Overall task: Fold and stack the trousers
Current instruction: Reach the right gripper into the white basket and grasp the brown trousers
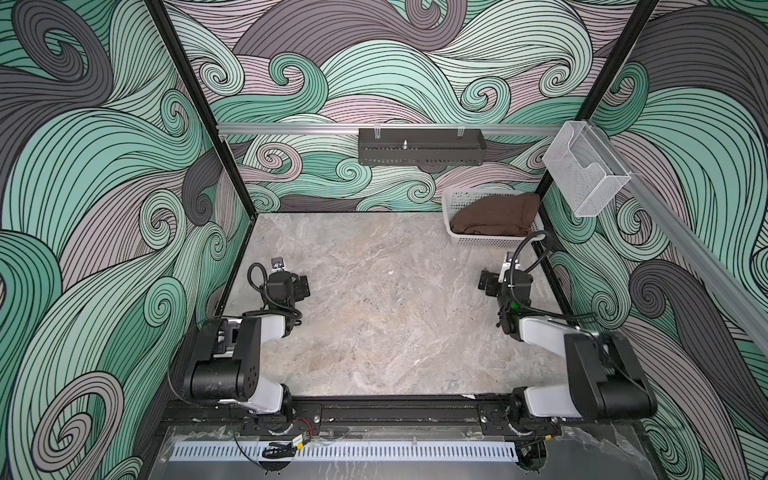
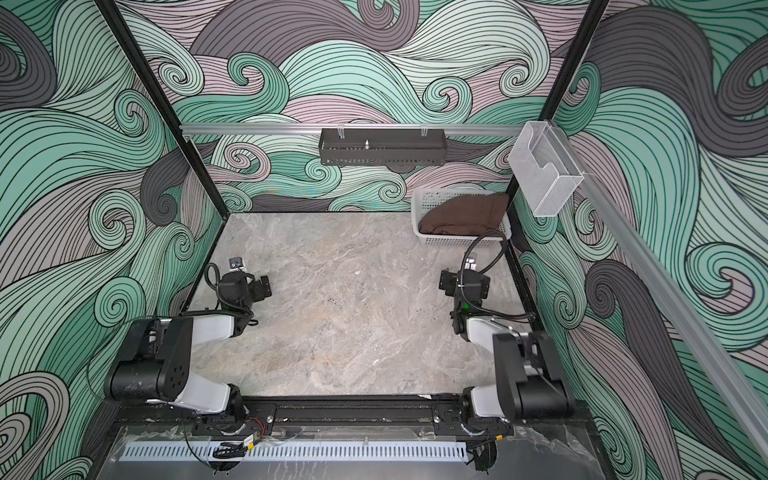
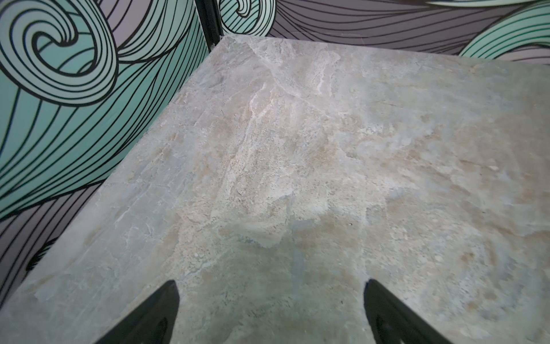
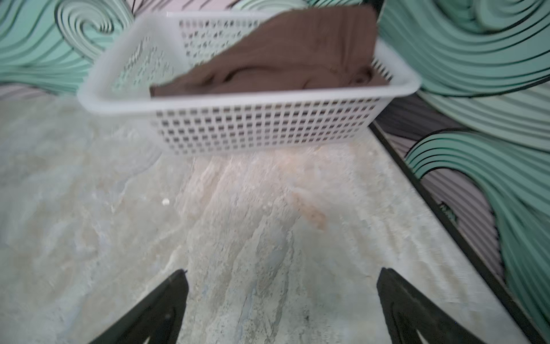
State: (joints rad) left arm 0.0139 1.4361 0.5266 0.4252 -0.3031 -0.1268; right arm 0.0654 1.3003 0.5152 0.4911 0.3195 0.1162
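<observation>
The trousers are found bunched inside the white mesh basket at the far right corner of the table, their bulk laid along the basket's length. The right gripper, jaws spread wide and empty, is judged the nearer, with the basket lying ahead of it toward the back wall. The left gripper, likewise spread and empty, is held well apart over bare tabletop.

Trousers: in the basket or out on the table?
In. The brown trousers sit bundled inside the white basket at the far right corner; none lies on the table.
</observation>
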